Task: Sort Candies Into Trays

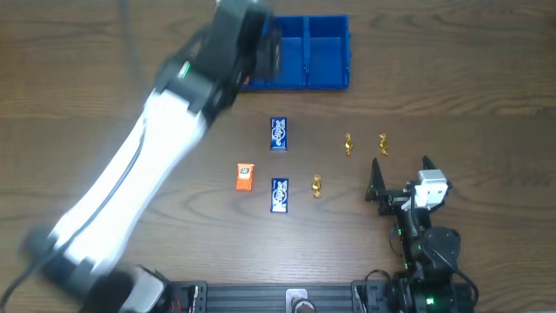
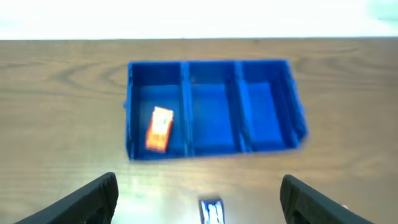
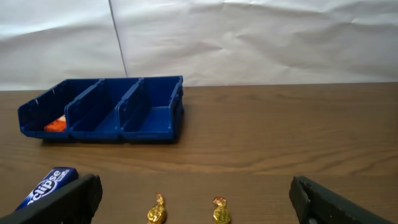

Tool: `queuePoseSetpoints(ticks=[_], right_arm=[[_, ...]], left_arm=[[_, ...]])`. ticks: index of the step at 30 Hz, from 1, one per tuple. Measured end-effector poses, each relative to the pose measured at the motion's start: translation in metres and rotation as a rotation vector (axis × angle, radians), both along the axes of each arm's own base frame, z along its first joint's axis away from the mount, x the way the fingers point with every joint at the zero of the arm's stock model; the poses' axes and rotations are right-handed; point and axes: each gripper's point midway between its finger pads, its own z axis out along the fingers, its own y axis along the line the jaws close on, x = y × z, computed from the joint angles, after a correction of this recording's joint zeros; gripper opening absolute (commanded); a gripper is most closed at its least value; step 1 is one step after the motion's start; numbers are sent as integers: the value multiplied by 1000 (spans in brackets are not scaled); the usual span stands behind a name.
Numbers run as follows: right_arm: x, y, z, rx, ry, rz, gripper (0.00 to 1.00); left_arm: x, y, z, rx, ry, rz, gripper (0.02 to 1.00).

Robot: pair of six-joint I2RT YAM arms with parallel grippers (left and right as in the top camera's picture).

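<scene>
- Hovering nearest the arm bases, the right hand (image 1: 402, 174) is holding its fingers spread wide, gripping nothing.
- To its left, a gold-wrapped candy (image 1: 317, 185), a blue pack (image 1: 279, 196) and an orange candy (image 1: 246, 176) are lying in a loose row on the worktop (image 1: 469, 87).
- Farther out, a second blue pack (image 1: 278, 134) and two more gold-wrapped candies (image 1: 348, 143) (image 1: 382, 143) are lying apart from one another.
- The left hand (image 2: 200, 196) is hanging above the worktop just short of the tray, fingers spread and empty.
- Farthest, the blue tray (image 1: 337, 76) is sitting on the worktop, and a second orange candy (image 2: 158, 129) is lying in its end compartment on the left arm's side.
</scene>
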Motion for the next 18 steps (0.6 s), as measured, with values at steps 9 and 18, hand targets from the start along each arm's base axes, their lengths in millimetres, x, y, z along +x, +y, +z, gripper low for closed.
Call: queuePoseSetpoints(ticks=[9,18], right_arm=[[0,0,0,0,0,0,998],[0,0,0,0,0,0,998]], left_arm=[[-116,16,-114,3,173,-17,866],[-172,37,-223,42,367,20,849]])
